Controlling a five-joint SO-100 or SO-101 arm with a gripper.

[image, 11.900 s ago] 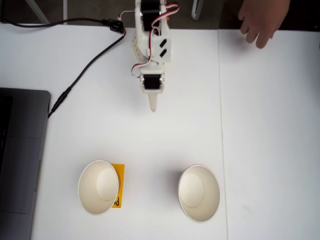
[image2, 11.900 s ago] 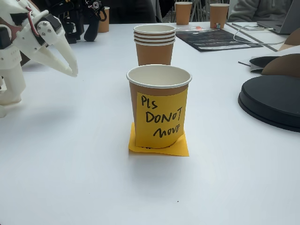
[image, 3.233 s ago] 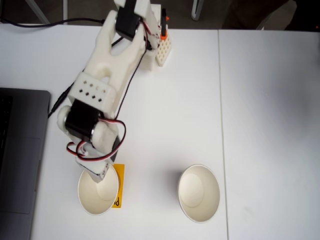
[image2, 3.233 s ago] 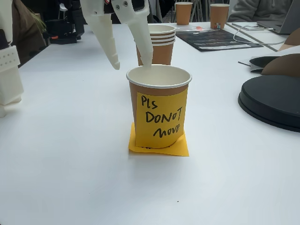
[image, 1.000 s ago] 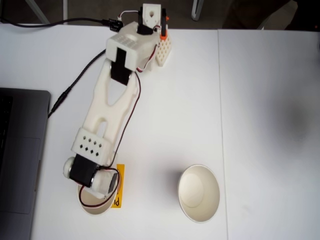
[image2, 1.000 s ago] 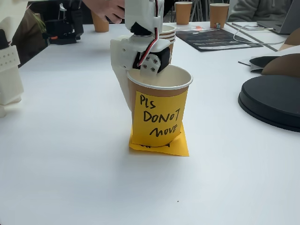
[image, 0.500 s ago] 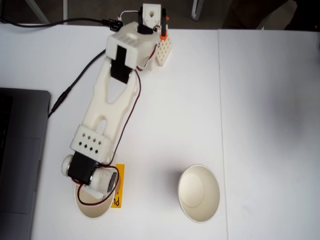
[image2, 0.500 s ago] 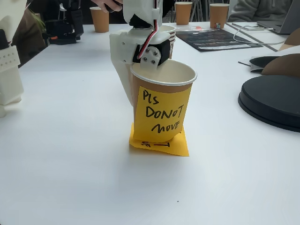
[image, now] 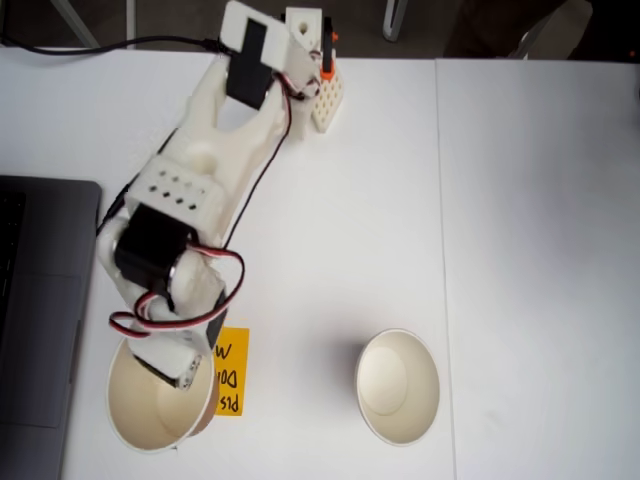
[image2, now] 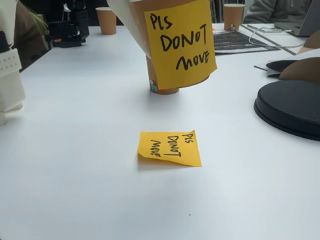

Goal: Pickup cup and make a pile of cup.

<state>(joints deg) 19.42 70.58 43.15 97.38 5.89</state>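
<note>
One white counter (image: 520, 250) carries a flat yellow note (image2: 170, 147), a laptop (image: 40, 300) at its edge, while the tool (image: 175, 375) grips the cup (image2: 177, 45) above.

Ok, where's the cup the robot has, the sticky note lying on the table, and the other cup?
the cup (image2: 180, 45), a fixed view, on its stuck-on note.
flat sticky note (image2: 170, 147), a fixed view, its middle.
other cup (image: 397, 386), a fixed view, its white inside.

White printed arm (image: 205, 170), black servos (image: 150, 248), red-white-black wires (image: 225, 290).
</note>
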